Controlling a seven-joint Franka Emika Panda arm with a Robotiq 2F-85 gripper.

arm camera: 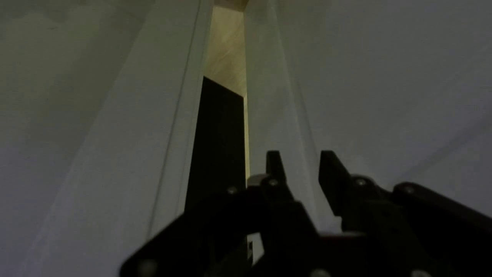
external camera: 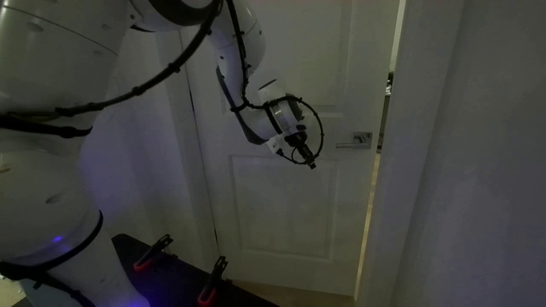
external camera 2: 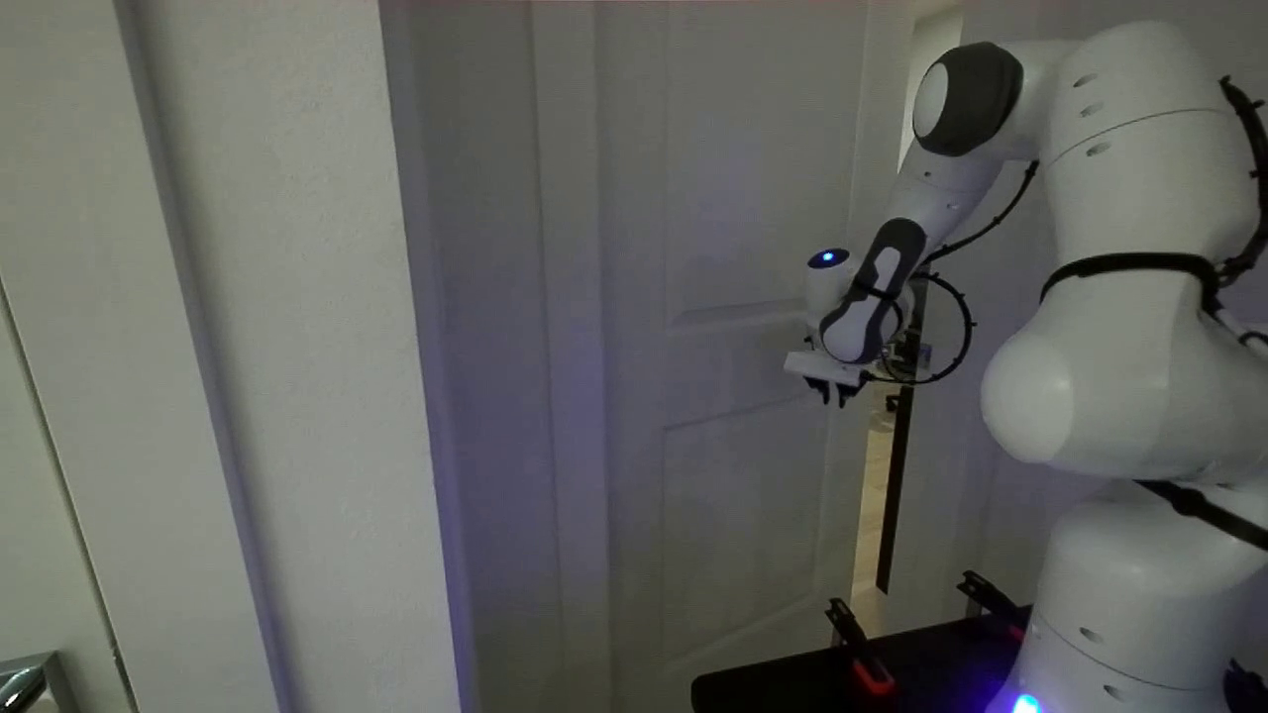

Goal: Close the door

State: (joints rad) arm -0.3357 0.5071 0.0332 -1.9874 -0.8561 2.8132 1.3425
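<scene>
The white panelled door (external camera: 281, 204) stands ajar, with a narrow lit gap along its handle-side edge in both exterior views. Its silver lever handle (external camera: 357, 140) shows in an exterior view, to the right of and a little above my gripper (external camera: 312, 166). From the opposite angle the gripper (external camera 2: 833, 398) hangs in front of the door (external camera 2: 738, 515), pointing down; touch with it cannot be made out. In the wrist view the fingers (arm camera: 273, 165) are parted, nothing between them, and the door (arm camera: 369, 115) fills the right side behind them.
A white door frame (external camera: 420, 140) borders the gap. Below stands a black base table (external camera 2: 763, 683) with red-and-black clamps (external camera 2: 860, 649) at its edge. Through the gap a dark panel (arm camera: 219, 134) and pale floor (arm camera: 226, 46) show. A cable loop (external camera: 320, 132) hangs beside the wrist.
</scene>
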